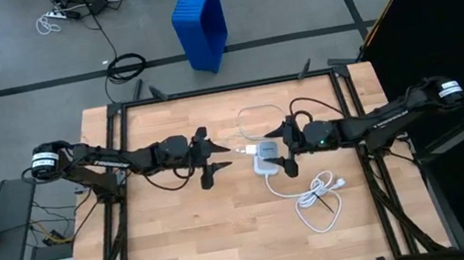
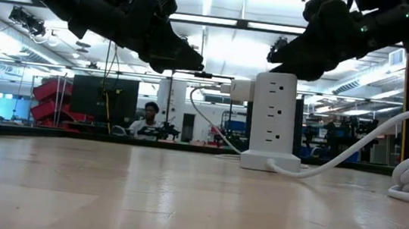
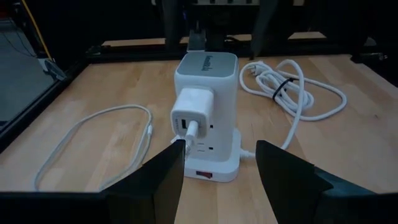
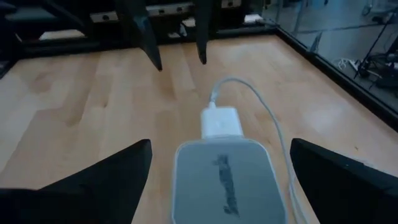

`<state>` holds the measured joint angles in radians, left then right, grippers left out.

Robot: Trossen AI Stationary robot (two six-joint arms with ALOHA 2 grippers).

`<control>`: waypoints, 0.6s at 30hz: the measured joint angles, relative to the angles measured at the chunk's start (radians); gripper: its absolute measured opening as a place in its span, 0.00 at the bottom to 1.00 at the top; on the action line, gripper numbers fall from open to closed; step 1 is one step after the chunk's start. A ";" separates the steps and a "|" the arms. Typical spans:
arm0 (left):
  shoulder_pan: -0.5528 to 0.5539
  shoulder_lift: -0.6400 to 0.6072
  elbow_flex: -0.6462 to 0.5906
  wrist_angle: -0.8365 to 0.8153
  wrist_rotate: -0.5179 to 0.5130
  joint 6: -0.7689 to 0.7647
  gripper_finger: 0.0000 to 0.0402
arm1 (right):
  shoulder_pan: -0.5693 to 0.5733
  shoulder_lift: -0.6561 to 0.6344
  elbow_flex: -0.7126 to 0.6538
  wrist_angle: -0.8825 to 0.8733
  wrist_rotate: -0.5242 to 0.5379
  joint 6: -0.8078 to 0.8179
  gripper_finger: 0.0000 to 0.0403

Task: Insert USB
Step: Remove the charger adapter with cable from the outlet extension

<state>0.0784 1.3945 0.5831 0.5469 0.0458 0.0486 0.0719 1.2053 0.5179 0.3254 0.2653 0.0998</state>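
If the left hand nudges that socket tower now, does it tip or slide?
The socket tower stands tall on a small base, so a high push would likely tip it. The thick cord trailing from its base may drag. The right hand, open around its top, could catch it.

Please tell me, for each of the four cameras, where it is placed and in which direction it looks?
High: overhead, straight down; both arms meet at the socket tower.
Low: table height, level across; both arms hang above the tower.
Left wrist: faces the charger; open left gripper.
Right wrist: above the tower; open right gripper.
All share the tower.
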 joint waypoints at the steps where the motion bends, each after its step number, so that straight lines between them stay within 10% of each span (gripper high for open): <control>1: 0.000 0.000 0.000 0.000 0.000 0.000 0.46 | 0.000 0.013 0.000 -0.002 0.000 -0.004 0.89; 18: -0.002 0.000 0.000 0.026 0.000 0.040 0.46 | -0.056 0.228 0.000 0.126 -0.026 -0.025 0.82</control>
<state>0.0769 1.3945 0.5831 0.5727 0.0456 0.0887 0.0154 1.4334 0.5179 0.4511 0.2397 0.0746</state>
